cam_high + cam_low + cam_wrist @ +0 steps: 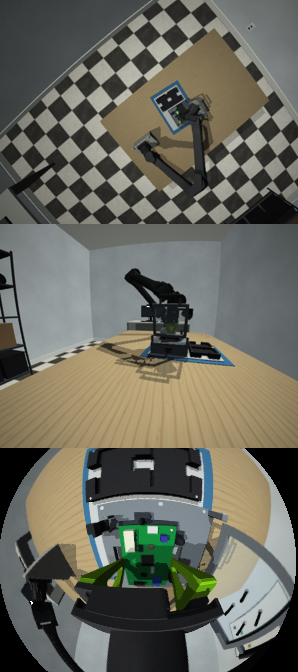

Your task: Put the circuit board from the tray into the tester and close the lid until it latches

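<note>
My gripper, with green fingers, is shut on the green circuit board, holding it by its long edges. It holds the board face up, low over the plate of the grey tester; I cannot tell whether the board touches the plate or the pins. The board's white connector end points toward the black tray, whose two pockets are empty. The tester's lid stands open and upright.
Tester and tray sit on a blue mat on the wooden table. The arm's base is mounted at the table's far end. A black shelf rack stands off the table.
</note>
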Motion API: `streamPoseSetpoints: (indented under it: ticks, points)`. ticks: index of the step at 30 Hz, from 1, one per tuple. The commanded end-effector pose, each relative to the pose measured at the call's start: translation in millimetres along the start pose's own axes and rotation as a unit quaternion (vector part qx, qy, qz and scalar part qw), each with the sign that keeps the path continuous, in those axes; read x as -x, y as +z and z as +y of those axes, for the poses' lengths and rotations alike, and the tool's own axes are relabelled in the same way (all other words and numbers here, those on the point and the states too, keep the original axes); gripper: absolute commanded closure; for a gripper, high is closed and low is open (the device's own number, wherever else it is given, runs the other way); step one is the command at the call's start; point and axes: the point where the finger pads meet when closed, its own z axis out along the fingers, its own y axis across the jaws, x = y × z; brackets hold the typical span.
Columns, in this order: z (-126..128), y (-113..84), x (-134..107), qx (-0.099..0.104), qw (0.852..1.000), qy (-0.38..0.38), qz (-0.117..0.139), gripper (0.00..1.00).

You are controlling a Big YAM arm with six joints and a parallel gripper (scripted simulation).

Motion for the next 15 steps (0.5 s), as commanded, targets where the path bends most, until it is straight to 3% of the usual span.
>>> streamPoseSetpoints:
  ticks: [1,15]
  points:
    - [-17.9,-1.9,-2.9,-0.008,1.0,0.012,-0.005,0.28]
    - [-18.9,-2.3,-3.1,-0.009,1.0,0.012,-0.006,0.28]
